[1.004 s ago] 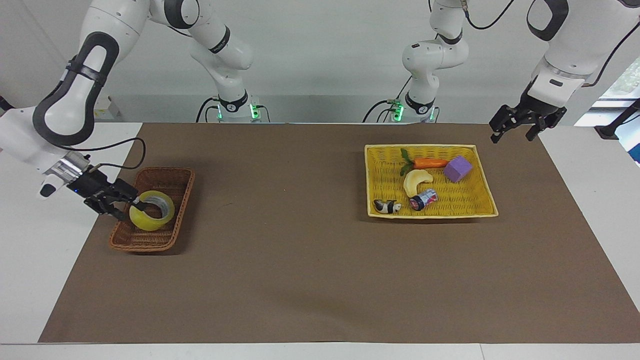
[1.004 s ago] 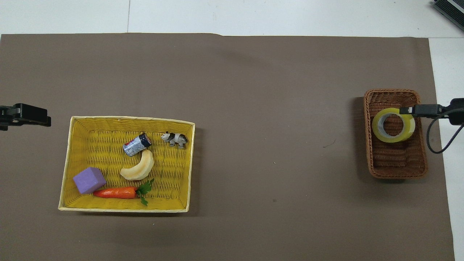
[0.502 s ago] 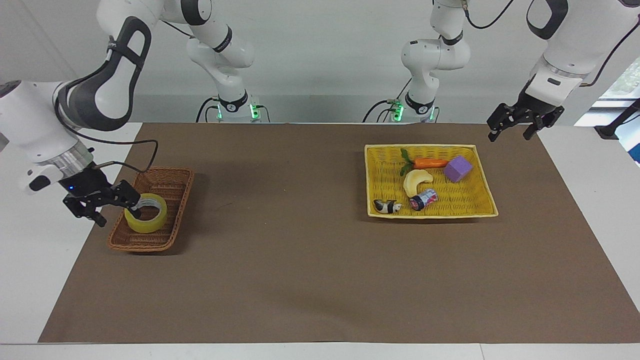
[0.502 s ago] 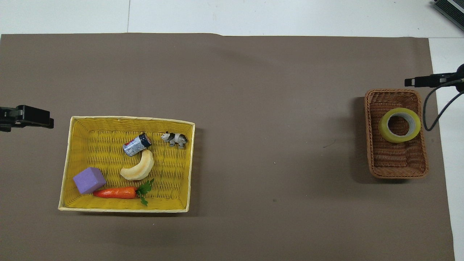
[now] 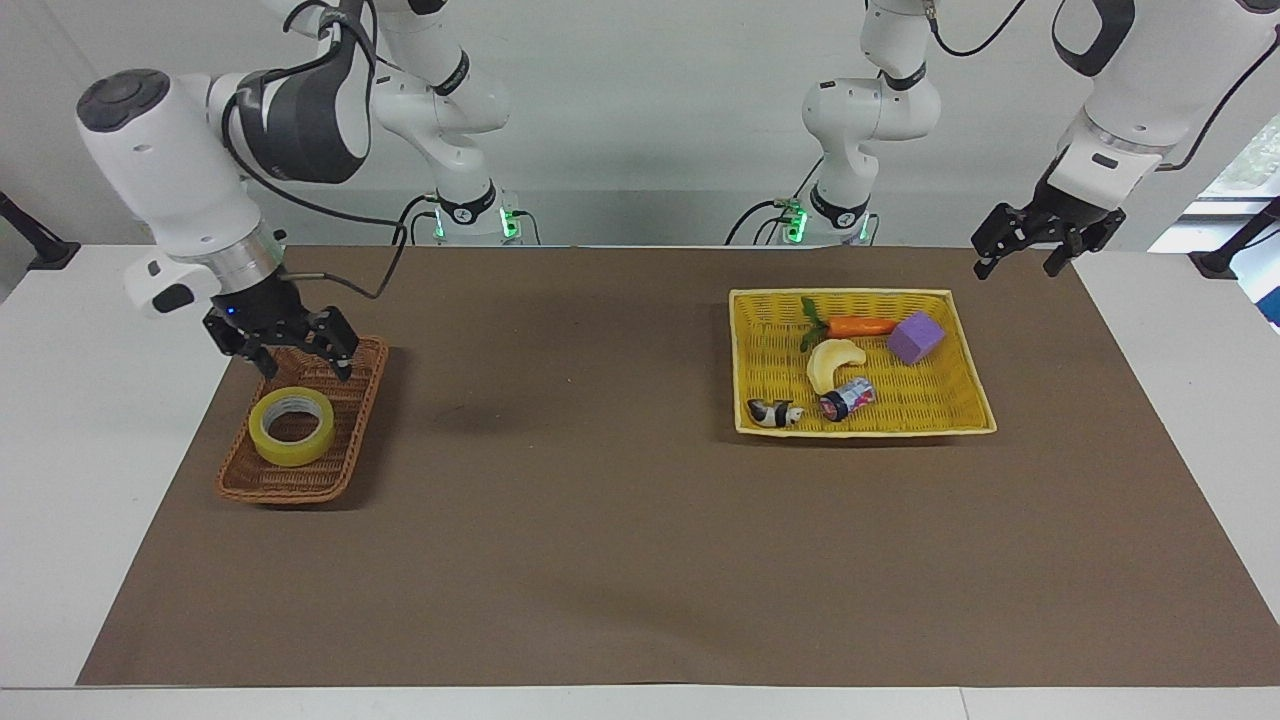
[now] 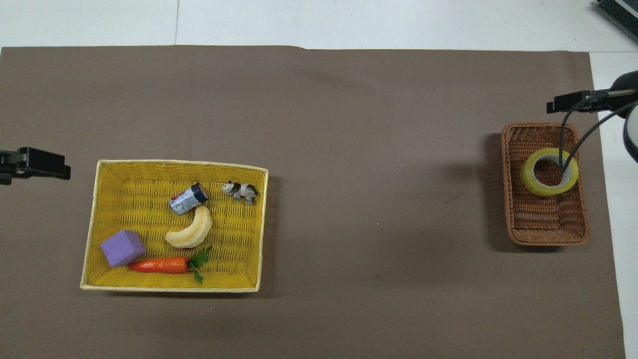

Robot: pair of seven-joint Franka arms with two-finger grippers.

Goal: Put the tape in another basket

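The tape [image 5: 290, 451], a yellow ring with a pale core, lies flat in the small brown wicker basket [image 5: 371, 398] at the right arm's end of the table. My right gripper [image 5: 306, 369] hangs open over that basket, above the tape and clear of it, holding nothing. From overhead, the tape [image 6: 527, 179] sits in the half of the basket [image 6: 509, 199] farther from the robots; the right gripper [image 6: 557, 105] shows edge-on, and its cable crosses the tape. My left gripper [image 5: 1015, 270] waits open and empty in the air beside the yellow tray [image 5: 862, 431].
The yellow woven tray [image 6: 175, 162] holds a carrot [image 6: 159, 265], a purple block [image 6: 122, 247], a pale crescent toy [image 6: 192, 233], a small can [image 6: 188, 198] and a toy animal [image 6: 240, 190]. The left gripper [image 6: 61, 172] shows beside it. Brown mat [image 6: 374, 199] lies between the two containers.
The right gripper drew its finger out of the tape's ring and swung up over the basket. The tape stayed in the basket. The left gripper barely shifted.
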